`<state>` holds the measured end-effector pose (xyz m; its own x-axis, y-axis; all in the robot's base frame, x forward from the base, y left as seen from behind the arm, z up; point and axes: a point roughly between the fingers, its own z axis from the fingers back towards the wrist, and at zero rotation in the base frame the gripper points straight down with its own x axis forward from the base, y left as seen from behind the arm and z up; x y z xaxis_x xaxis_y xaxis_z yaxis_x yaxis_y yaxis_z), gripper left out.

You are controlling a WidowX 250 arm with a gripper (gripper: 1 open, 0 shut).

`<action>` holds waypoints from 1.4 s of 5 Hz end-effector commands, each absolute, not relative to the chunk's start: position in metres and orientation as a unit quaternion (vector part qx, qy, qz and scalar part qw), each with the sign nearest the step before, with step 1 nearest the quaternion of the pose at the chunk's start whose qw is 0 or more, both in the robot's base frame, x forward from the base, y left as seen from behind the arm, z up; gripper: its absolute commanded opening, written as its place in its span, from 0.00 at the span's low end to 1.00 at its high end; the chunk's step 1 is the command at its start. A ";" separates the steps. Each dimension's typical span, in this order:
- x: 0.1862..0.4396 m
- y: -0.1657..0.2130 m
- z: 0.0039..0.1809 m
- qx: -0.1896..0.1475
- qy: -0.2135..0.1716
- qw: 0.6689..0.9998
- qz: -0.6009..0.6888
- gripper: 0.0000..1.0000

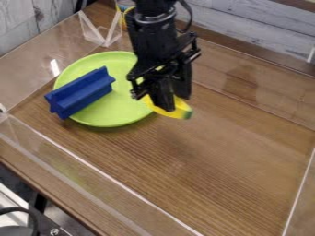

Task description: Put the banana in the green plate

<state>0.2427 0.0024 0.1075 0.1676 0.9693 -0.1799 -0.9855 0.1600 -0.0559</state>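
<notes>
The small yellow banana [180,111] with a green tip hangs in my gripper [165,100], which is shut on it just above the table. The gripper is black and comes down from the top of the view. It sits at the right rim of the large lime-green plate [117,106], so the banana is held right beside that rim, partly hidden by the fingers.
A blue ridged block [80,93] lies across the plate's left side. A clear plastic wall [147,171] runs along the front of the wooden table, and a yellow-labelled object [128,18] stands at the back behind the arm.
</notes>
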 end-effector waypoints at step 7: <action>0.228 0.018 0.138 -0.063 0.050 0.751 0.655 0.00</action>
